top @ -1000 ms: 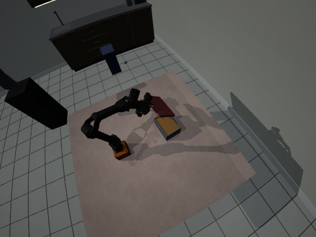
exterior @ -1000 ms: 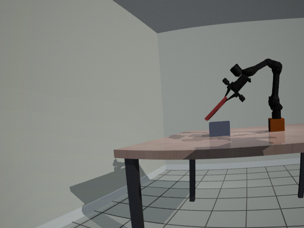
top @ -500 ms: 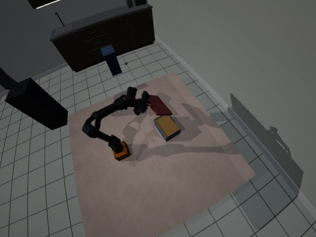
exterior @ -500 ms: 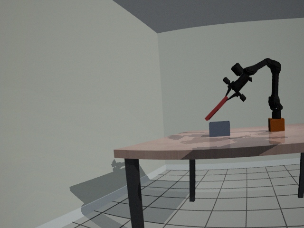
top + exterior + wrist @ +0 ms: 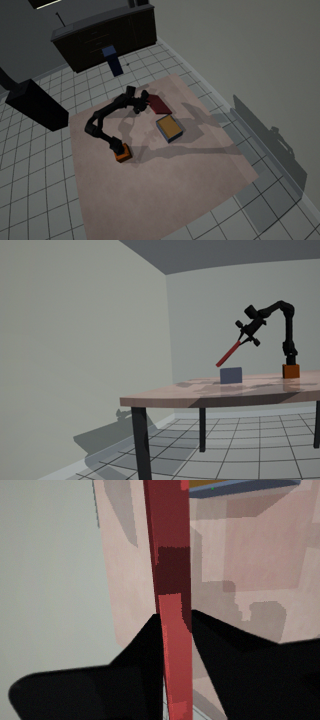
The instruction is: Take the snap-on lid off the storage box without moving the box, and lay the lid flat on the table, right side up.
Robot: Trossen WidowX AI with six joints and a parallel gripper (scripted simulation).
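Note:
My gripper (image 5: 148, 103) (image 5: 239, 342) (image 5: 174, 618) is shut on one edge of the red lid (image 5: 160, 105) (image 5: 228, 353) (image 5: 174, 525). The lid is off the box and in the air, tilted steeply, with its far edge lowest. In the top view it appears just beyond the box; in the exterior view its low edge is a little above the box's height. The blue-grey storage box (image 5: 176, 136) (image 5: 231, 375) (image 5: 245, 489) stands upright and uncovered on the table (image 5: 155, 196) (image 5: 160, 402), showing a yellow-orange inside. The wrist view shows only its edge at the top right.
The arm's orange base (image 5: 124, 154) (image 5: 291, 371) stands on the table, to the left of the box in the top view. The pale wall (image 5: 258, 51) (image 5: 103, 330) is past the table's edge. A dark cabinet (image 5: 111, 38) and a blue pillar (image 5: 114, 63) stand off the table.

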